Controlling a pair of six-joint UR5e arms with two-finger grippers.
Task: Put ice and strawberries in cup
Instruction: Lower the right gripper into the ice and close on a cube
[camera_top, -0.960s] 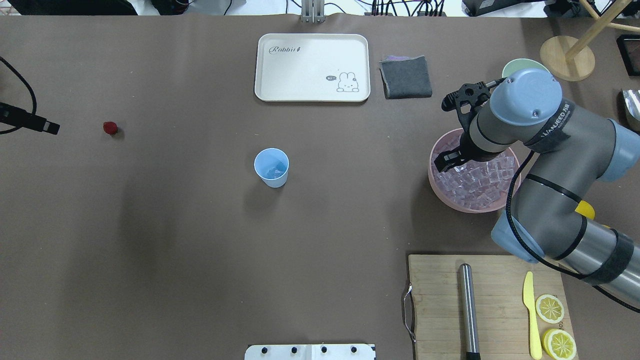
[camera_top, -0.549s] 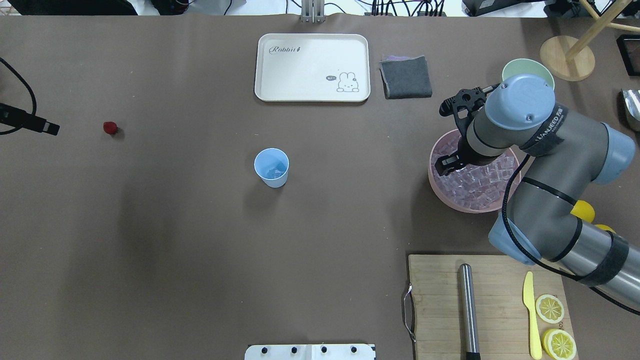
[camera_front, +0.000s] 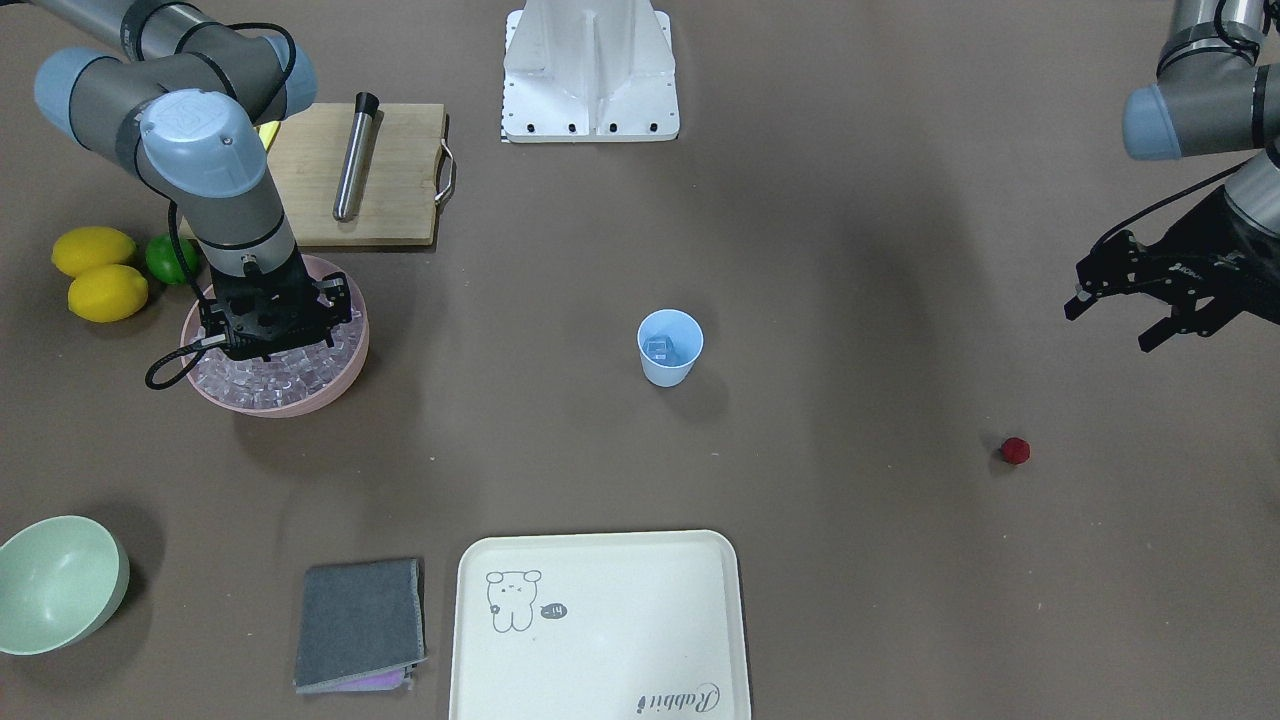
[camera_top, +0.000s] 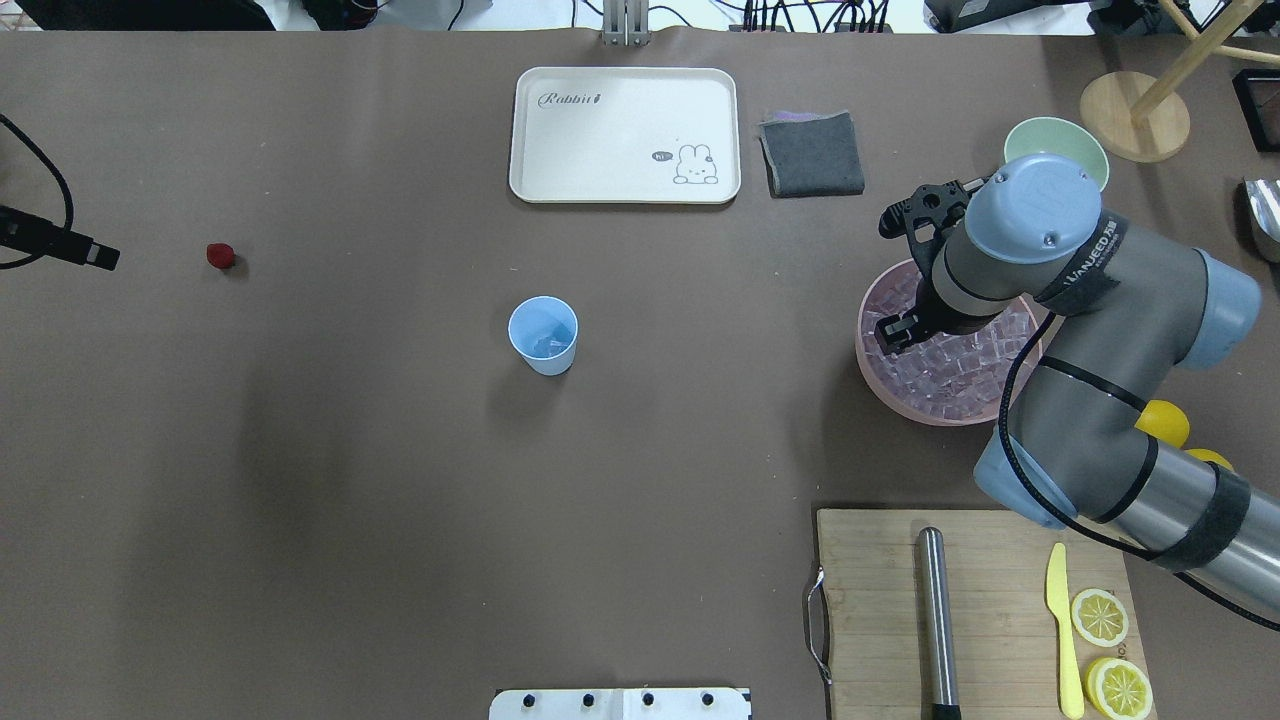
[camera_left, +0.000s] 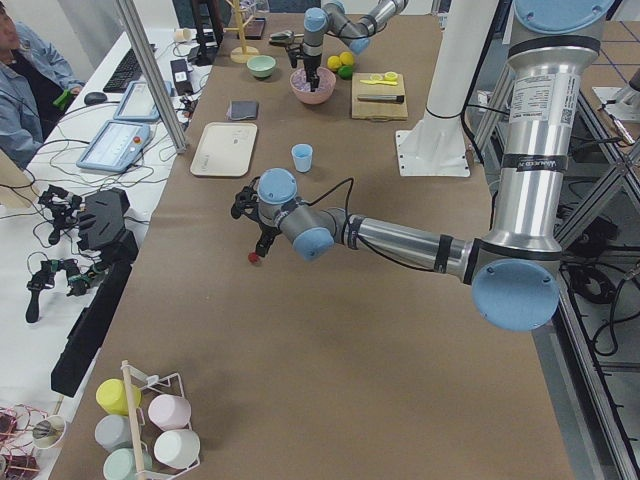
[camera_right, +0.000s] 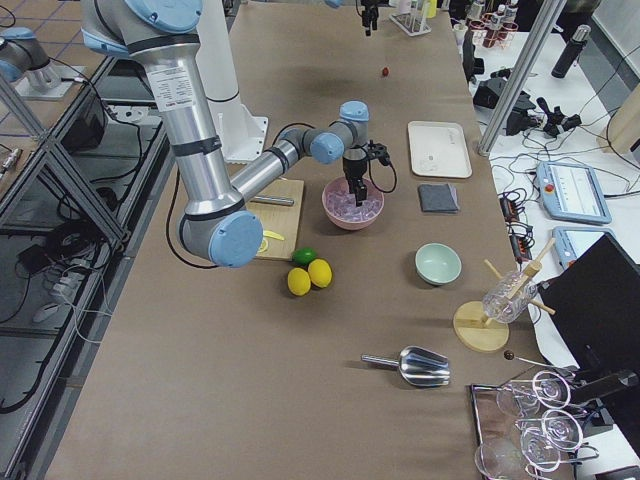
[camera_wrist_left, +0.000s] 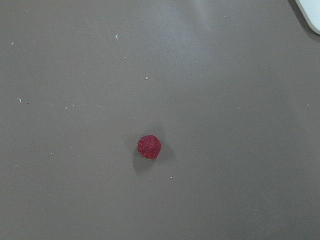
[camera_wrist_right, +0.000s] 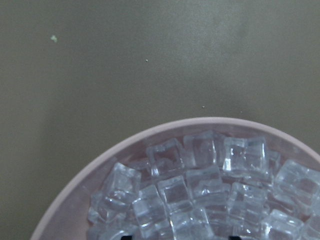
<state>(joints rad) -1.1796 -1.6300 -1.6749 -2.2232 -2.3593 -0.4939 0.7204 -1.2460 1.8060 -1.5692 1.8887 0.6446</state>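
Ice (camera_wrist_right: 200, 195): clear, glassy cubes heaped in round pink bowl (camera_wrist_right: 75, 200); right gripper (camera_front: 262, 345) among them, fingers part open. Tapered blue plastic cup (camera_front: 669, 350) mid-table, cube inside. Bumpy red strawberry (camera_wrist_left: 149, 147) on matte brown table (camera_top: 300, 450) near left gripper (camera_front: 1112, 322), fingers apart.

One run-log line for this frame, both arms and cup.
right gripper: part open, low among ice in pink bowl | left gripper: open, above strawberry | cup: ice inside, no strawberry

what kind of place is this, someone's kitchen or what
Probably a robotics lab, not a kitchen: the left arm and right arm are mounted at a covered table, an operator sits beside it, and teach pendants lie nearby.
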